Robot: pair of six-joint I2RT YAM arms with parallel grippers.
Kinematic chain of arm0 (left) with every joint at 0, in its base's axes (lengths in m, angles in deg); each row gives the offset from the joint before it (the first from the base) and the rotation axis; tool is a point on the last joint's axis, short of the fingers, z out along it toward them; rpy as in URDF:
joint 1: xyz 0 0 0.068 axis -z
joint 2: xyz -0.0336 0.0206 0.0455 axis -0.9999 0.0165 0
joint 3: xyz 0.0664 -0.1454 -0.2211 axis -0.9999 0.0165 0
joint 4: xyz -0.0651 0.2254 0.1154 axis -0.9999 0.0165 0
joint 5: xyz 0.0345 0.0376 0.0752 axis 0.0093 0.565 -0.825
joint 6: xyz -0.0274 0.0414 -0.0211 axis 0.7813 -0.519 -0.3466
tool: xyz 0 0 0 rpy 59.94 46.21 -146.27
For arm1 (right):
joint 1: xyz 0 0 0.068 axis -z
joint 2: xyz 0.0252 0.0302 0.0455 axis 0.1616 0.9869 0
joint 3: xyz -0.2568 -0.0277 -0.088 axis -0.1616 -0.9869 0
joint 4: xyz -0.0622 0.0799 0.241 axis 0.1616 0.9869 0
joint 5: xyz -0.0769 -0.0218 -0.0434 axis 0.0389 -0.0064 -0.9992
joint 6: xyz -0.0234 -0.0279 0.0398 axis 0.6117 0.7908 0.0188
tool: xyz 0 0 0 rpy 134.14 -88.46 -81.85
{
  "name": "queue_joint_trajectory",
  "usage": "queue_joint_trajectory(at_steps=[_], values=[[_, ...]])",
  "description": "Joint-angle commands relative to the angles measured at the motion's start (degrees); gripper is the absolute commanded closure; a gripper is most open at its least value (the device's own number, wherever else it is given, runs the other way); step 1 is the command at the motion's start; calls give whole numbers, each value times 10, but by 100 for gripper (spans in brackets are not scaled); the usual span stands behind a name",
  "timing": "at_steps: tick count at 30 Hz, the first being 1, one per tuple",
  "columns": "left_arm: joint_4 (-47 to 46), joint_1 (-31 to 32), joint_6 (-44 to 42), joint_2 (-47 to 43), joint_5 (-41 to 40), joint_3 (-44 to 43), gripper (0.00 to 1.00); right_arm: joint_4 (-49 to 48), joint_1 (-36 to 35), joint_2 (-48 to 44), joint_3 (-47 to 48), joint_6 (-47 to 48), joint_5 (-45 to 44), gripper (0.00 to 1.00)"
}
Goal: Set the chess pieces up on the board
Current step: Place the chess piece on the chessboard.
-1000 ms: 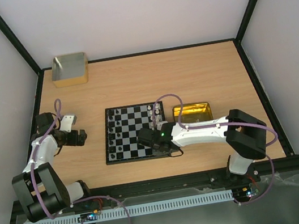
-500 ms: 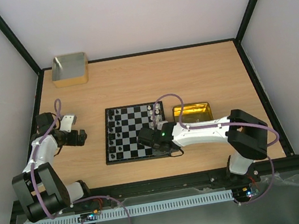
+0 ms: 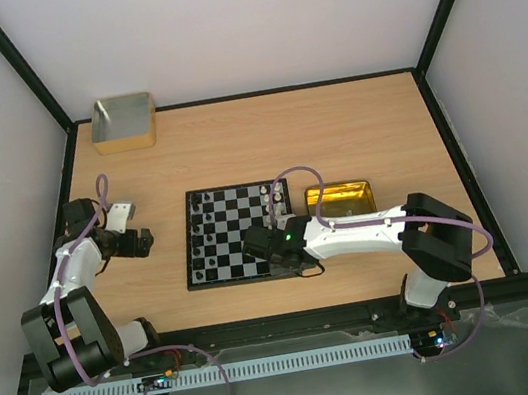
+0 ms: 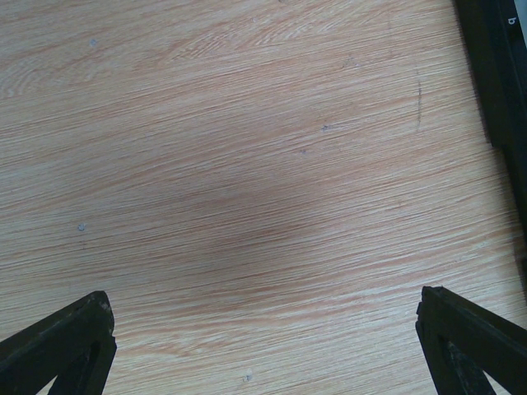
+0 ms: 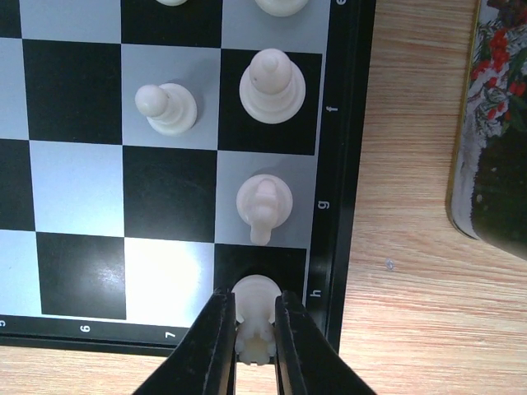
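The right claw [image 5: 254,306] is clenched on a cream-white chess piece [image 5: 255,295] at the corner square, 5 o'clock of the board [image 5: 82,90] in its wrist view. The left claw [image 4: 263,304] hangs released over the worktop [image 4: 263,164], at 9 o'clock from the board.

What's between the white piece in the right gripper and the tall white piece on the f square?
A single cream knight, standing clear of the held piece; the right wrist view shows it.
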Motion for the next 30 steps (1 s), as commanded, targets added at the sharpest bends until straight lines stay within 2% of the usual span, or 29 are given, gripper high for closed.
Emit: queue_joint_trajectory(at_steps=[1,10,20,24,26,30], values=[[-2,1,1,1,1,9,1,13,-5,-8,-5,1,-8,86],[-3,1,1,0,1,11,1,13,-5,-5,-6,1,-11,81],[-5,2,1,3,0,11,1,41,-5,-18,14,-8,-32,70],[-4,1,1,0,0,12,1,84,-5,-52,37,-19,-63,65],[-4,2,0,1,1,12,1,97,3,-85,45,-21,-73,57],[-2,2,1,1,2,9,1,138,71,-158,53,-8,-99,54]])
